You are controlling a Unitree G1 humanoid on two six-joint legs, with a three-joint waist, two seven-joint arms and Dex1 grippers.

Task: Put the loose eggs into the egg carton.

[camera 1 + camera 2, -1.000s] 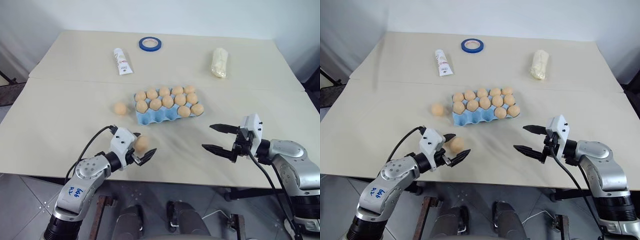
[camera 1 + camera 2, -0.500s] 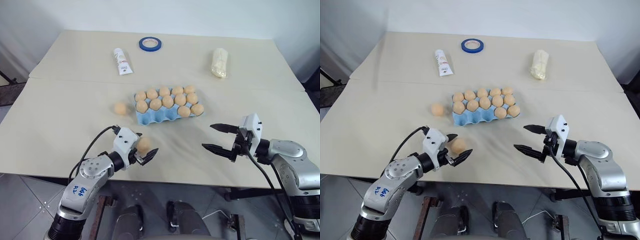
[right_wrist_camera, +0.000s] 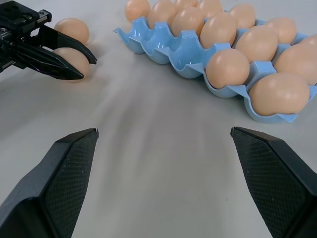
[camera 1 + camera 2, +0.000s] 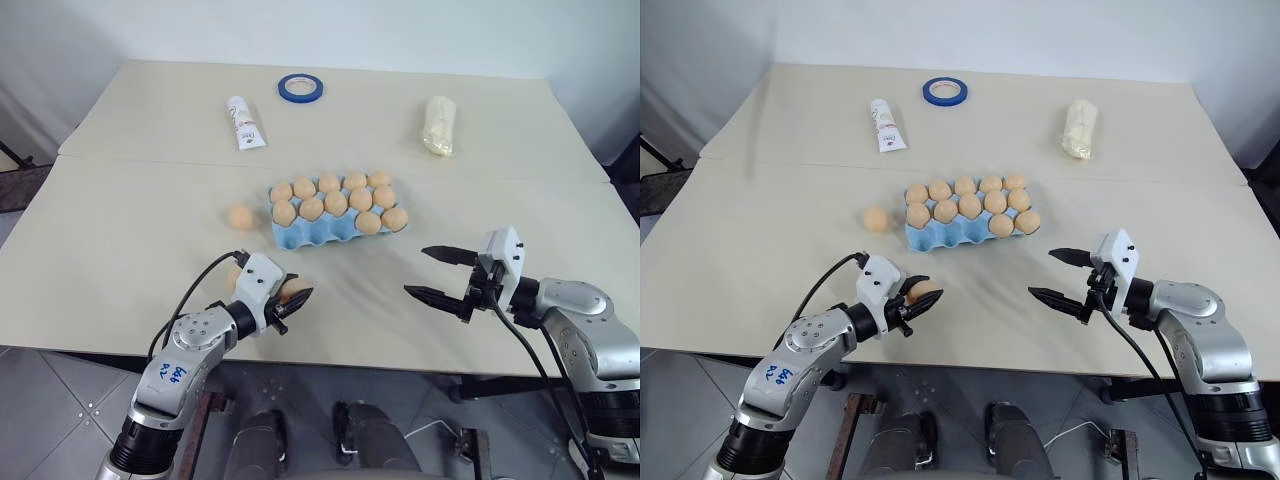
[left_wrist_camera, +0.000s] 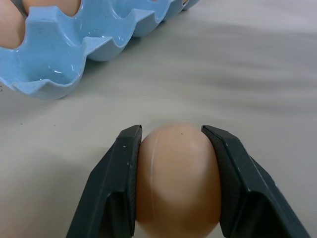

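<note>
- A beige table point(image 4: 120, 240) spans the frame, a seam running across it above centre.
- The light blue egg carton point(image 4: 330, 232) sits at centre, its two far rows full of tan eggs and its near row bare but for the two right cups.
- At lower right, the right gripper point(image 4: 440, 274) hangs with its black fingers spread wide on nothing, level with the carton's right end but well apart from it.
- At lower left, the left gripper point(image 4: 920, 299) is clamped on a loose egg point(image 5: 177, 178), one finger pressed to each side, low over the table just below the carton's left end.
- The bare cups lie up and slightly right of that held egg, so the left arm appears the nearer one for the coming placement; the egg's long axis runs along the fingers.
- A second loose egg point(image 4: 240, 216) rests on the table just left of the carton.
- Along the top edge lie a white tube point(image 4: 243, 123), a blue tape ring point(image 4: 300, 88) and a pale yellow lumpy bundle point(image 4: 439, 124).
</note>
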